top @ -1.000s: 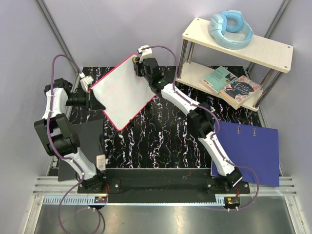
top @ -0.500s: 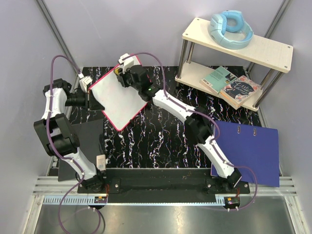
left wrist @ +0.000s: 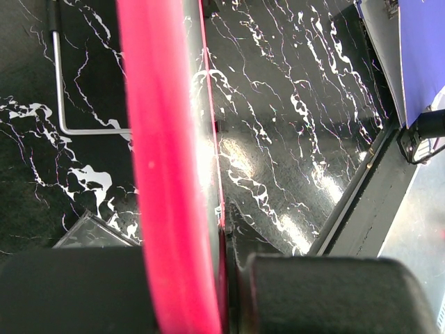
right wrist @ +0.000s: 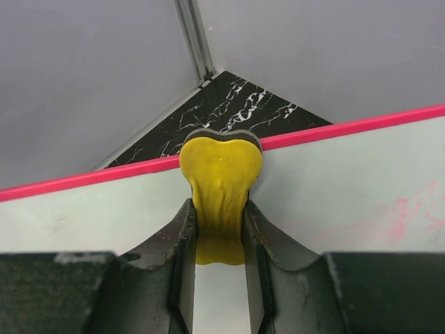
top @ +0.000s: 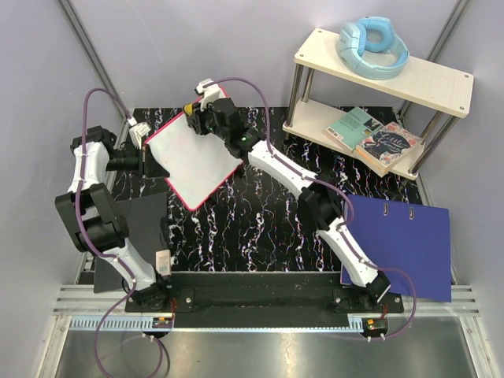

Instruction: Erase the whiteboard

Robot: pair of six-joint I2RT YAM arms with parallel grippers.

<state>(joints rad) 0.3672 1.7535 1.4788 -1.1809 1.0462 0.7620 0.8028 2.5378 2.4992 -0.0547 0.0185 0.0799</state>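
Note:
The whiteboard (top: 195,157), white with a red-pink rim, is held tilted above the black marble table. My left gripper (top: 148,161) is shut on its left edge; in the left wrist view the rim (left wrist: 160,160) runs edge-on between my jaws. My right gripper (top: 197,114) is shut on a yellow sponge eraser (right wrist: 220,188) and presses it against the board's top edge about midway along; the eraser also shows as a yellow spot in the top view (top: 189,109). A faint pink smear (right wrist: 407,212) remains on the board at the right of the right wrist view.
A blue folder (top: 405,244) lies at the right front. A two-tier shelf (top: 378,94) at the back right carries blue headphones (top: 372,46) and books (top: 374,135). A black flat panel (top: 130,236) lies at the left front.
My right gripper with the eraser swept left along the board's top edge, from the far right corner toward the upper left. The left gripper and board stayed put.

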